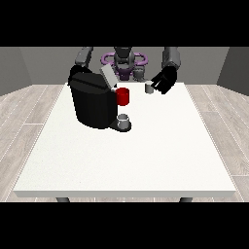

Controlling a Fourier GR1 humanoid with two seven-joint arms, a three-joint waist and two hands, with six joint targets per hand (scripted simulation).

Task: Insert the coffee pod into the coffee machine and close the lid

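The coffee pod (149, 88) you see near the table's (121, 160) far edge, right of the coffee machine (93, 104), whose lid (108, 77) stands up. The hand at the view's right (163, 80) curls its fingers beside the pod; whether it grasps it you cannot tell. The other hand is hidden.

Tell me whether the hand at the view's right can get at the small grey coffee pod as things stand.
Probably yes. The hand at the view's right hangs right beside the coffee pod, on its right, and nothing stands between them. The coffee machine and its red part lie further to the view's left, out of the way.
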